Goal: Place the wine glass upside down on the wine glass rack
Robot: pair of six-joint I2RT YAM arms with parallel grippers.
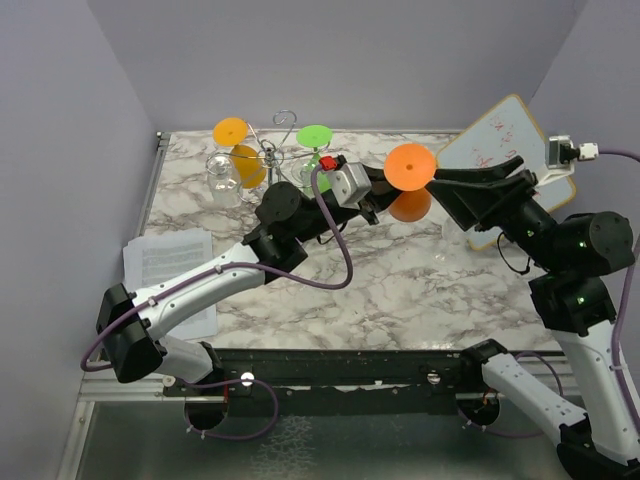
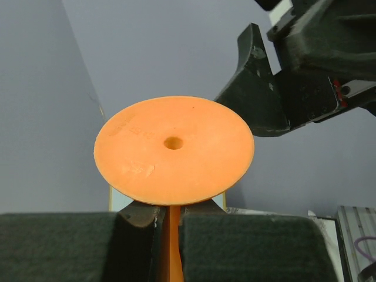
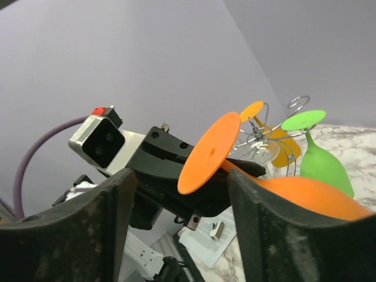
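Two claws were close together above the desk (image 1: 400,285). The left claw (image 2: 170,226) pinched the stem of the orange wine glass (image 1: 410,165), held upside down in the air, foot up, to the right of the wine glass rack (image 1: 268,152). The right claw (image 1: 445,185) was spread wide, fingers either side of the foot; contact could not be told. A green glass (image 1: 315,136) hung on the rack.

Left arm (image 1: 200,285) stretched forward, left tool (image 1: 393,190) pinched closed; right tool (image 1: 442,186) spread wide, facing it.
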